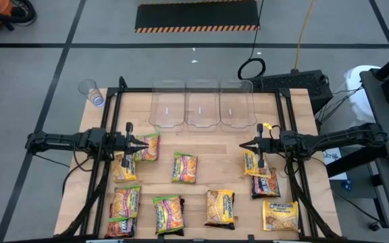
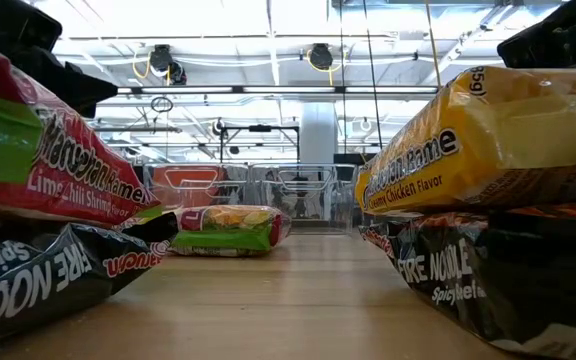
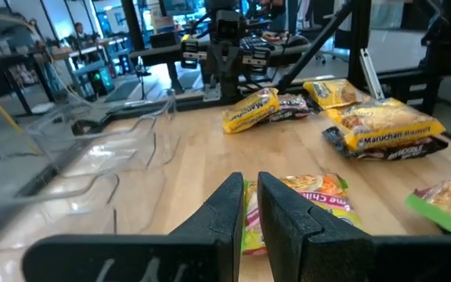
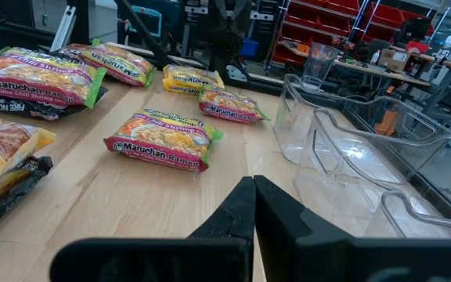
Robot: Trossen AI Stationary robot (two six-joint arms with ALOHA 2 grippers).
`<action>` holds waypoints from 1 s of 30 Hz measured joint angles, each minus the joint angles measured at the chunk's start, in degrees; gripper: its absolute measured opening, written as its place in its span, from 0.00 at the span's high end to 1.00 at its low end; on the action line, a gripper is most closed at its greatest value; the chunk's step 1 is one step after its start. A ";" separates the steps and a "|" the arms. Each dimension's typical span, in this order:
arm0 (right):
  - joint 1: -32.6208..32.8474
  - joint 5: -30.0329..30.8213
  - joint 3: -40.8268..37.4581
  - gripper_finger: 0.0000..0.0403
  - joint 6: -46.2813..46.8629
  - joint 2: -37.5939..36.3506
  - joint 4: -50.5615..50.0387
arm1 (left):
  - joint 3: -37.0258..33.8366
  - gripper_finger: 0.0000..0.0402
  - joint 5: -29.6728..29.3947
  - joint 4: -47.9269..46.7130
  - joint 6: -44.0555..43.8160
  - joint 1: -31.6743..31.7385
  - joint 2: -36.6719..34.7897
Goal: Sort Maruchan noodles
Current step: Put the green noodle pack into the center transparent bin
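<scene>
Two tools (image 1: 142, 144) (image 1: 244, 144) hover beside noodle packets (image 1: 184, 167).

We see the dark packet (image 2: 38, 275) cut by the low view's left edge, its print partly lost, the yellow packet (image 2: 498, 140) running off the right edge, the dark one beneath it (image 2: 488, 285) half covered, far clear bins (image 2: 288, 190) too blurred for us to count.

Bright, even light falls from overhead ceiling fixtures, which flare white in the low view, and shadows on the pale wooden tabletop (image 1: 208, 145) are soft and faint. The crinkly plastic noodle packets (image 2: 488, 140) nearest the low camera are fairly sharp. The clear plastic bins (image 4: 351, 149) carry small glints.
</scene>
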 joint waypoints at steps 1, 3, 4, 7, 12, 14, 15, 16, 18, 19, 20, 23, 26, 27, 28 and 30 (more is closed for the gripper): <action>0.00 0.00 -0.01 1.00 0.00 0.01 0.00 | -0.01 0.88 0.00 0.00 -1.36 0.00 0.00; 0.00 0.00 -0.02 1.00 0.00 0.01 0.00 | -0.02 0.88 0.04 0.00 -5.01 0.00 0.00; 0.00 0.00 -0.02 1.00 0.00 0.00 0.00 | -0.01 0.88 0.07 0.01 -7.30 0.01 0.00; 0.00 0.00 0.00 1.00 0.00 0.00 -0.02 | -0.01 0.88 0.06 0.67 -11.71 0.01 0.01; 0.00 0.00 0.00 1.00 0.00 0.00 -0.02 | -0.02 0.88 0.05 2.20 -15.24 0.00 0.00; 0.00 0.00 -0.02 1.00 0.00 0.00 -0.02 | -0.02 0.88 0.05 3.24 -17.85 0.01 0.01; 0.00 0.00 -0.01 1.00 0.00 0.00 -0.04 | -0.02 0.88 0.05 3.97 -19.15 0.00 0.02; 0.00 0.00 0.00 1.00 0.00 0.02 -0.04 | -0.02 0.88 0.04 4.82 -20.49 0.00 0.00; 0.00 0.00 0.00 1.00 0.00 0.02 -0.07 | -0.02 0.88 0.02 5.59 -23.54 0.01 0.00; 0.00 0.00 0.00 1.00 0.00 0.01 -0.07 | -0.02 0.88 0.00 5.60 -25.18 0.01 0.00; 0.00 0.00 -0.02 1.00 0.00 0.00 -0.07 | -0.02 0.88 -0.27 5.54 -26.62 0.03 0.00; 0.00 0.00 0.00 1.00 0.00 0.00 -0.07 | -0.02 0.88 -1.86 4.99 -31.85 0.04 0.14; 0.00 0.00 -0.02 1.00 -0.01 0.00 -0.07 | -0.02 0.88 -2.76 4.90 -35.49 0.06 0.69; 0.00 0.00 0.00 1.00 -0.02 0.00 -0.07 | -0.02 0.88 -2.80 4.97 -36.57 0.07 0.96; 0.00 0.00 0.00 1.00 0.00 0.00 -0.07 | -0.02 0.88 -2.80 4.96 -37.64 0.08 1.35; 0.00 0.00 -0.02 1.00 -0.02 0.00 -0.07 | -0.02 0.88 -2.82 4.83 -40.47 0.08 2.14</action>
